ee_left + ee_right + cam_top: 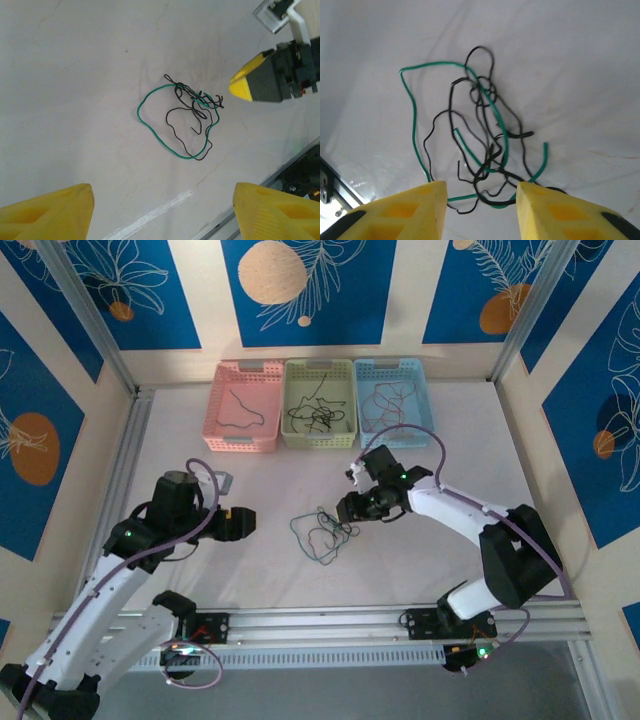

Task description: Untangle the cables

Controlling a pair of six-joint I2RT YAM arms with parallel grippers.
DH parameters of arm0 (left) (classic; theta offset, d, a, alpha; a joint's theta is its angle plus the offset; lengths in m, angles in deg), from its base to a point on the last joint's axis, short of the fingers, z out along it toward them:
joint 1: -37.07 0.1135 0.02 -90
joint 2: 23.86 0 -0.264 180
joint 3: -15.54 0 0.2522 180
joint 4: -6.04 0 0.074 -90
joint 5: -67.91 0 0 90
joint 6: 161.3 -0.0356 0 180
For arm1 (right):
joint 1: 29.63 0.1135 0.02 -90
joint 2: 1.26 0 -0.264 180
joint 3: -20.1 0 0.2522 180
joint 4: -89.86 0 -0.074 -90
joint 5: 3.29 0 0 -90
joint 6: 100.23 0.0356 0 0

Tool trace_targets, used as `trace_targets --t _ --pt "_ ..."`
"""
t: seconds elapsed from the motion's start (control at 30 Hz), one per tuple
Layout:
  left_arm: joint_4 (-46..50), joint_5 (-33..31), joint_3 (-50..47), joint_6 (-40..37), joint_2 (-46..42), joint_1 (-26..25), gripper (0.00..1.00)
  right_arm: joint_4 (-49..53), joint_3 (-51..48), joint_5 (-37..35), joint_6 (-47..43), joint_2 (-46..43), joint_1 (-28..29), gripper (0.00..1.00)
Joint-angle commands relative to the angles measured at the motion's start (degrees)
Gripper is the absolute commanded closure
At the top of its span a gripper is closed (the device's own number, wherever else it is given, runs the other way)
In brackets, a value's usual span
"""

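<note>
Bright, even light casts faint soft shadows; the right wrist view looks slightly blurred.

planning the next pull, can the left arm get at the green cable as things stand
Probably yes: the left gripper is open and faces the green cable across bare table, with nothing between. The right gripper straddles the tangle's far side, so crowding is possible.

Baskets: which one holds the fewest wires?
The pink basket, leftmost: one dark wire visible. The green basket and the blue basket each hold several.
</note>
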Motion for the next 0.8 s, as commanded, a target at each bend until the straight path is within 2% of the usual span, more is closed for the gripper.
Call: trace_targets --t 0.0,0.23,0.77 --pt "-0.4 -1.3 -0.3 2.1 -0.4 0.5 0.26 4.3 3.3 -4.0 -3.3 2.7 2.8 0.6" --pt "-0.8 -0.6 -0.8 1.9 -0.5 0.4 0.26 8.5 7.1 -10.2 -4.9 7.3 6.8 0.64" --pt "-1.0 -0.3 -1.1 1.9 0.2 0.5 0.26 9.9 8.0 -13.5 -5.6 11.1 9.6 0.7"
